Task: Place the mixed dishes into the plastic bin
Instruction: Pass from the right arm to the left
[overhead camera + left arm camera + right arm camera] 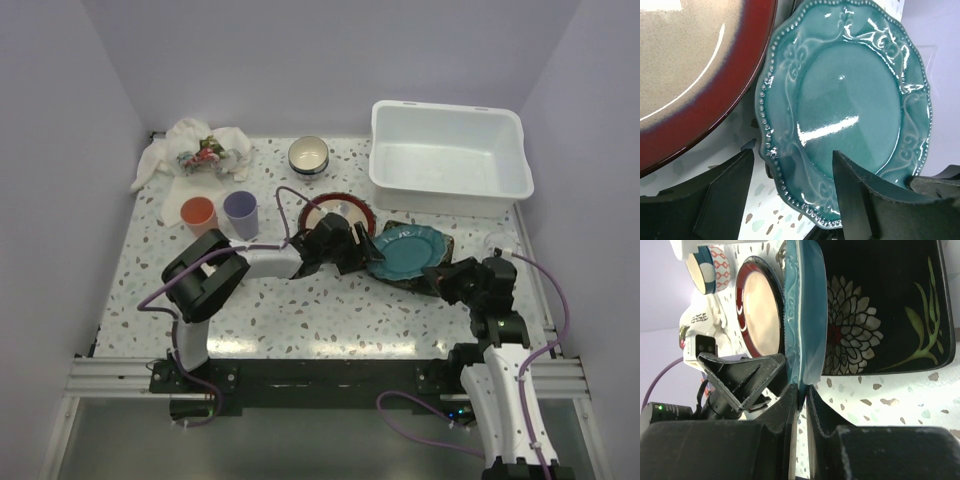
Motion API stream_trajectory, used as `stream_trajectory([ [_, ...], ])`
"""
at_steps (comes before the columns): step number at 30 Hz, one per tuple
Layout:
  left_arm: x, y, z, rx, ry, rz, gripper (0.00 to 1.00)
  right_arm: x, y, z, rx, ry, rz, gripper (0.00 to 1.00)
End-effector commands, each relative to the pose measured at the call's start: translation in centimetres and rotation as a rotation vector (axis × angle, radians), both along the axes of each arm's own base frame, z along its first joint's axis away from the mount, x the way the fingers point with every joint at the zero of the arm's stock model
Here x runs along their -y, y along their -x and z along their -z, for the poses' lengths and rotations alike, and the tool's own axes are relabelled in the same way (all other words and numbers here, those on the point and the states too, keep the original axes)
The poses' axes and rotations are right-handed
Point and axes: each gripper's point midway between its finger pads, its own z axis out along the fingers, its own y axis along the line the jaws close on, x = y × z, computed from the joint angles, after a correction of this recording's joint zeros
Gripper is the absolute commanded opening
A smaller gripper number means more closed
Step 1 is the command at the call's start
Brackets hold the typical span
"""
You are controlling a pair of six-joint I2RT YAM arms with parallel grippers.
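Right gripper clamps the rim of the teal scalloped plate, set over the dark floral square plate at the table's three o'clock. Left gripper, jaws apart, straddles its opposite edge. The plastic bin stands at one o'clock.

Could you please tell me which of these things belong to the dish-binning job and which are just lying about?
Job: teal scalloped plate, red-rimmed cream plate, dark floral square plate, small bowl, orange cup, purple cup, white plastic bin.
Lying about: white printed cloth.
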Motion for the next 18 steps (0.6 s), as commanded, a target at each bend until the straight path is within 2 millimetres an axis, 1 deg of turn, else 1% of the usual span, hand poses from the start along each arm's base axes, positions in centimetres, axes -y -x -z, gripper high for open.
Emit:
stream_trajectory([
  [1, 1.4, -0.4, -2.2, 0.028, 0.086, 0.004, 0.66, -1.5, 0.1, -2.3, 0.069, -0.052, -0.063, 0.00],
  [2, 1.3, -0.1, -2.0, 0.016, 0.091, -0.001, 0.65, -1.6, 0.4, -2.0, 0.056, -0.051, -0.070, 0.00],
  [4, 1.4, -0.1, -2.6, 0.024, 0.125, -0.002, 0.61, -1.7, 0.6, -1.8, 0.046, -0.047, -0.079, 0.00],
  [5, 1.3, 0.1, -2.4, 0.013, 0.132, -0.008, 0.58, -1.8, 0.8, -1.7, 0.038, -0.047, -0.084, 0.00],
  [6, 1.4, 0.1, -2.6, 0.018, 0.146, -0.007, 0.56, -1.9, 0.9, -1.5, 0.032, -0.046, -0.089, 0.00],
  [10, 1.5, 0.4, -3.1, 0.019, 0.176, 0.000, 0.50, -2.1, 1.2, -1.4, 0.021, -0.043, -0.106, 0.00],
  [11, 1.4, 0.4, -3.1, 0.016, 0.180, -0.005, 0.48, -2.2, 1.4, -1.3, 0.015, -0.041, -0.113, 0.00],
  [13, 1.4, 0.5, -3.8, 0.031, 0.204, -0.004, 0.43, -2.2, 1.7, -1.1, 0.008, -0.025, -0.125, 0.00],
  [14, 1.0, 0.7, -3.6, 0.029, 0.203, -0.010, 0.39, -2.2, 2.1, -0.8, -0.009, -0.020, -0.134, 0.00],
  [16, 0.9, 0.7, -4.6, 0.050, 0.234, -0.017, 0.34, -2.2, 2.6, -0.2, -0.031, -0.005, -0.142, 0.00],
  [17, 0.5, 0.9, -4.4, 0.045, 0.236, -0.023, 0.29, -2.6, 3.0, 0.1, -0.038, 0.000, -0.168, 0.00],
  [18, 0.6, 0.8, -4.9, 0.056, 0.257, -0.027, 0.26, -2.6, 3.3, 0.2, -0.039, 0.003, -0.173, 0.00],
])
